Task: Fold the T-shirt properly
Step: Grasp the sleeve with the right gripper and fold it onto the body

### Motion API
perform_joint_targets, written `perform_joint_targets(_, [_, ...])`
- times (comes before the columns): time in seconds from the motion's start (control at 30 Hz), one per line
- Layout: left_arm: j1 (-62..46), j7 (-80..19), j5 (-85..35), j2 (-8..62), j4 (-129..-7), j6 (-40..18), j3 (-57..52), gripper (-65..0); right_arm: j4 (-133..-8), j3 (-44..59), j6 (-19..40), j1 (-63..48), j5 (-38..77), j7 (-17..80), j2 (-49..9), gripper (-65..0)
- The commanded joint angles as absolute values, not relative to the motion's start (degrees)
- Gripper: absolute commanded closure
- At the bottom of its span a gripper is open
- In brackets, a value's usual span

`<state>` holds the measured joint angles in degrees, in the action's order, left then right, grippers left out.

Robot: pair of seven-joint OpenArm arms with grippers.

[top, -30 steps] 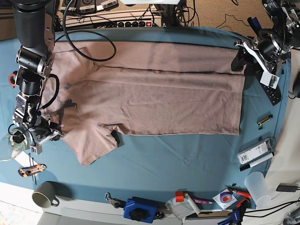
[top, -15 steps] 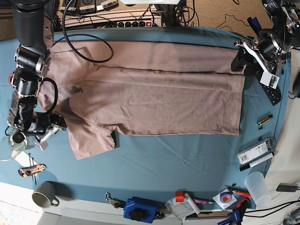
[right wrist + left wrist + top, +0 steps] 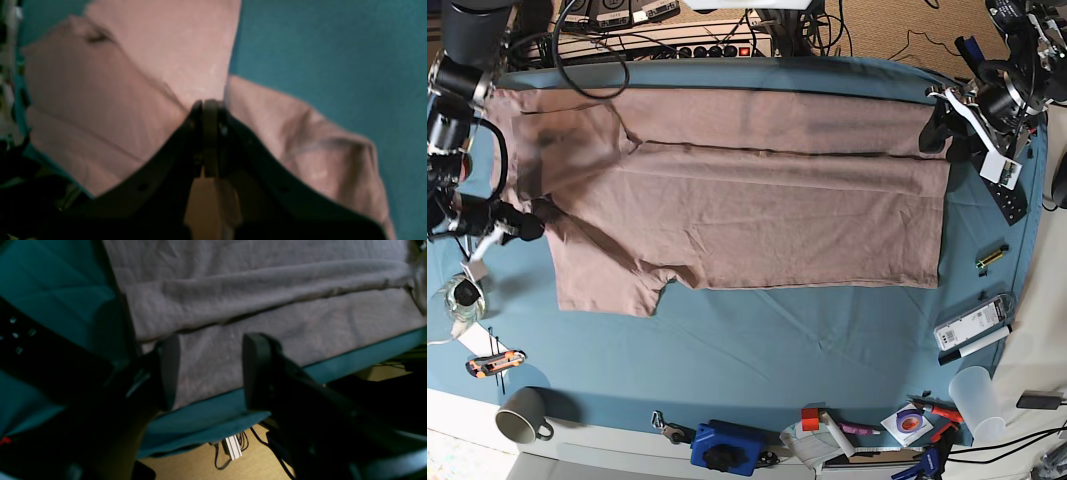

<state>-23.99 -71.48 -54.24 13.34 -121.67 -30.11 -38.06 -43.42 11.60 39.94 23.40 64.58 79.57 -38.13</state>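
The mauve T-shirt [image 3: 757,200] lies spread on the teal table cloth, its far long side folded over towards the middle. My right gripper [image 3: 527,228] is at the shirt's left edge by the lower sleeve [image 3: 602,280]. In the right wrist view that gripper [image 3: 210,108] is shut on a pinch of the T-shirt [image 3: 140,66]. My left gripper [image 3: 942,130] hovers at the far right corner of the hem. In the left wrist view it [image 3: 210,373] stands open over the T-shirt [image 3: 267,290], with nothing between its fingers.
A mug [image 3: 522,415], a box cutter [image 3: 495,362] and a glass jar [image 3: 462,300] sit at the front left. A blue tool [image 3: 724,447], a plastic cup [image 3: 980,400] and small items line the front and right edges. A power strip [image 3: 707,50] and cables lie behind.
My right arm has drawn back to the left and away from the front, pulling the shirt's lower sleeve and left side out flatter. The left arm has not moved.
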Motion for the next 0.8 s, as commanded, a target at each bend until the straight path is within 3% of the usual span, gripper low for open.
perform_joint_targets(0.0, [-24.0, -70.4, -55.3, 14.0, -122.5, -30.3, -38.4, -30.9, -44.9, 12.5, 40.0, 23.6, 66.3, 79.2, -39.7, 0.0])
perform_joint_targets(0.23, [-24.0, -69.8, -55.3, 14.0, -122.5, -30.3, -38.4, -30.9, -45.8, 17.8, 40.0, 22.3, 66.9, 80.0, -39.4, 0.0])
perform_joint_targets(0.33, [-24.0, -69.8, -55.3, 14.0, -122.5, -30.3, -38.4, -30.9, -45.8, 19.4, 40.0, 22.2, 68.5, 80.0, -39.8, -13.0])
perform_joint_targets(0.4, [-24.0, -69.8, -55.3, 14.0, -122.5, -30.3, -38.4, -30.9, -45.8, 20.0, 40.0, 22.4, 71.9, 80.0, -40.4, -16.8])
perform_joint_targets(0.63, [-24.0, -69.8, -55.3, 14.0, -122.5, -30.3, -38.4, -30.9, -45.8, 27.1, 40.0, 26.4, 73.6, 80.0, -41.1, -16.8])
perform_joint_targets(0.77, [-24.0, -69.5, -55.3, 14.0, -122.5, -30.3, -38.4, -30.9, -45.8, 27.6, 40.0, 28.6, 60.1, 72.5, -40.2, -16.8])
